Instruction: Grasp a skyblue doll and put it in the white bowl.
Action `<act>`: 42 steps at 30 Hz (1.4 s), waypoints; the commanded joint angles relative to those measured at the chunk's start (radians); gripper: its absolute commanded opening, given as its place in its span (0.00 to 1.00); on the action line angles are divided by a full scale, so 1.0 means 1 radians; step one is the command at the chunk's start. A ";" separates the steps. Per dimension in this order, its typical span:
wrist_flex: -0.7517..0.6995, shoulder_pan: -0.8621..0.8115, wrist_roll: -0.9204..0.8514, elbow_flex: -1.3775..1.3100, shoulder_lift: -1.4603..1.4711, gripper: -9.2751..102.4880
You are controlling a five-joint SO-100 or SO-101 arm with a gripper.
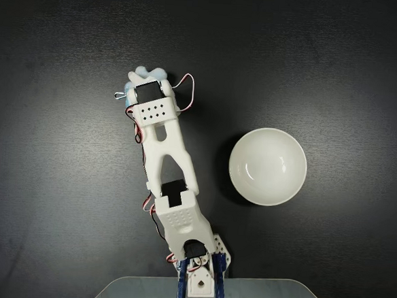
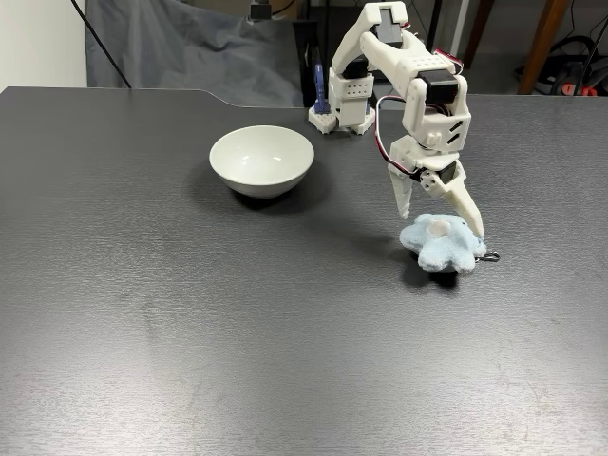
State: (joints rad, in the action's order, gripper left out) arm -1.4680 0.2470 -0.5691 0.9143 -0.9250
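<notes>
Doll (image 2: 443, 242) flat on bench (image 2: 190, 332), jaws spread astride it, not yet pinching. Step: grasp. Next: close, lift, carry to bowl (image 2: 261, 159), well apart.

One skyblue doll (image 2: 440, 242) with one small metal clip (image 2: 489, 256), one white bowl (image 2: 261, 160), and one white robot arm (image 2: 418, 90) ending in one two-fingered hand (image 2: 437, 217), all on one dark desk (image 2: 190, 313).
</notes>
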 commanded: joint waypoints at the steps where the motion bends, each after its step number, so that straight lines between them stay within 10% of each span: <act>1: 0.052 -0.011 -0.012 -0.061 -0.021 0.63; 42: 0.170 -0.014 0.003 -0.069 0.124 0.53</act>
State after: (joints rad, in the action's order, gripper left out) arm -1.3315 0.2500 -0.5691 0.8759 -0.7839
